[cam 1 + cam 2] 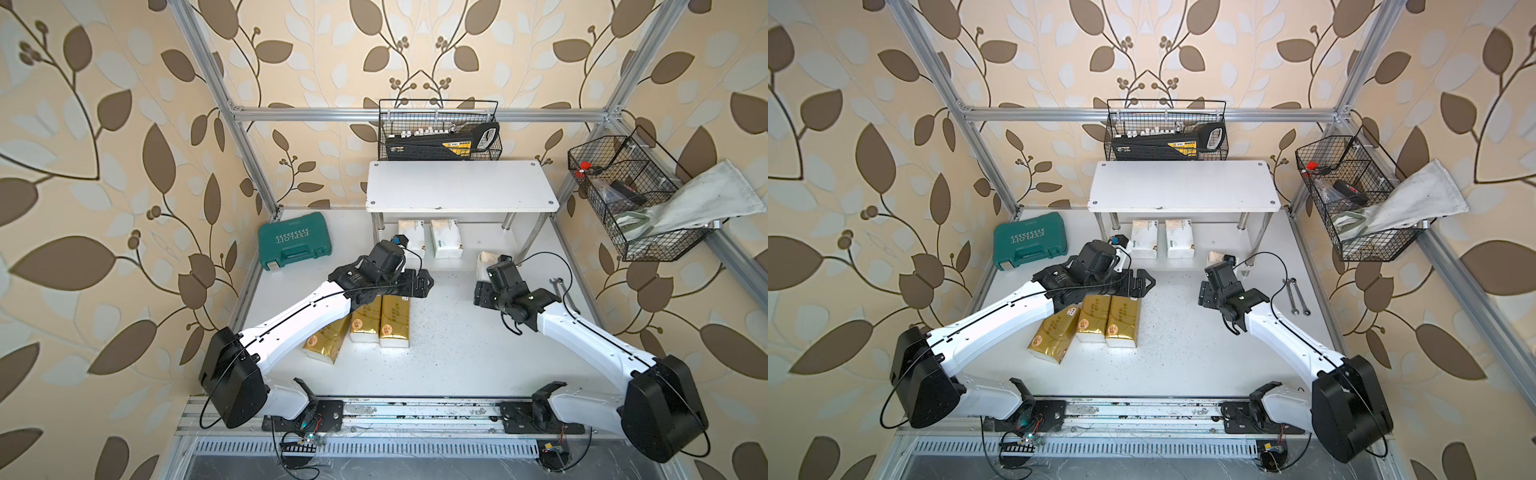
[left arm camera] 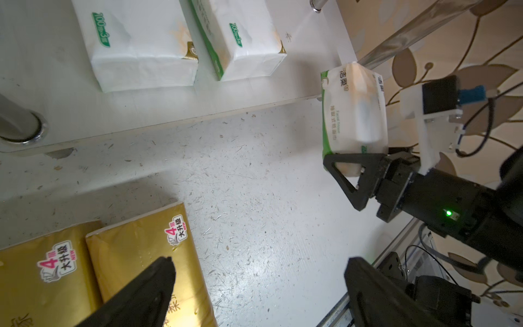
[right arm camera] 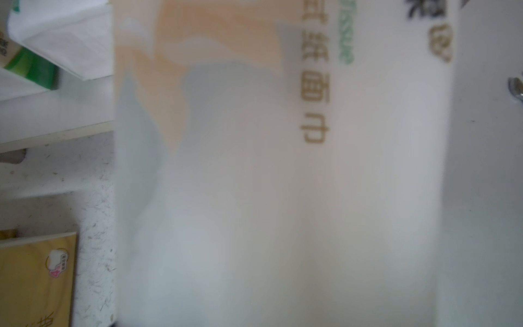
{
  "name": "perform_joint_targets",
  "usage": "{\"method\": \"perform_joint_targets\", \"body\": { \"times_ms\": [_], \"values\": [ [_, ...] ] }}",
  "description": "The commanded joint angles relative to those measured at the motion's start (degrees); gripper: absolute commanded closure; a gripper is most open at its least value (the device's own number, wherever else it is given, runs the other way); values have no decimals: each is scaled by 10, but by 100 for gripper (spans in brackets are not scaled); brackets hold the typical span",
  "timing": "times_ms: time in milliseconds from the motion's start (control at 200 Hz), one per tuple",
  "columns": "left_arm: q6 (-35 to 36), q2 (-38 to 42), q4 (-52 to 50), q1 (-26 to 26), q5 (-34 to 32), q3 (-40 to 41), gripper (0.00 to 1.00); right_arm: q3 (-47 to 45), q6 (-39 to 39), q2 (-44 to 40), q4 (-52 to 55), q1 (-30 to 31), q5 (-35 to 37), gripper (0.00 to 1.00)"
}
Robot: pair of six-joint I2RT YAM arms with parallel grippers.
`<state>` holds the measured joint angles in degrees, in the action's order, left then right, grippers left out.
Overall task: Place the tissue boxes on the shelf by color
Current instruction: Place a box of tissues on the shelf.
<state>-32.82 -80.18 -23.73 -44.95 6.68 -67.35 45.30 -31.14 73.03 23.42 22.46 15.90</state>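
Note:
The shelf (image 1: 461, 185) (image 1: 1183, 185) stands at the back. Two white tissue boxes (image 1: 411, 237) (image 1: 446, 239) lie side by side on its lower board (image 2: 141, 107). My right gripper (image 1: 483, 282) (image 2: 353, 161) is shut on a third white tissue box (image 1: 484, 262) (image 2: 353, 113) (image 3: 283, 170). This box is at the right end of the lower board's front edge and hides the jaws in the right wrist view. Three gold tissue boxes (image 1: 322, 340) (image 1: 365, 318) (image 1: 395, 322) lie on the table. My left gripper (image 1: 419, 282) (image 2: 259, 262) hovers open and empty over their far ends.
A teal tool case (image 1: 294, 245) lies at the back left. A black wire basket (image 1: 440, 133) hangs behind the shelf. Another wire basket (image 1: 636, 199) with a cloth hangs on the right frame. Two wrenches (image 1: 1296, 295) lie near the right edge, and chrome legs (image 1: 508, 218) hold up the top board.

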Motion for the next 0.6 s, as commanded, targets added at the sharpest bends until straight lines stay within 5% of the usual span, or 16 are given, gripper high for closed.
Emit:
{"method": "perform_joint_targets", "body": {
  "times_ms": [0, 595],
  "values": [
    [16, -10, 23, 3, 25, -33, 1, 40, 48, 37, -50, -17, -23, 22],
    [11, 2, 13, 3, 33, -30, 1, 228, 150, 244, -32, -98, -61, 21]
  ]
}}
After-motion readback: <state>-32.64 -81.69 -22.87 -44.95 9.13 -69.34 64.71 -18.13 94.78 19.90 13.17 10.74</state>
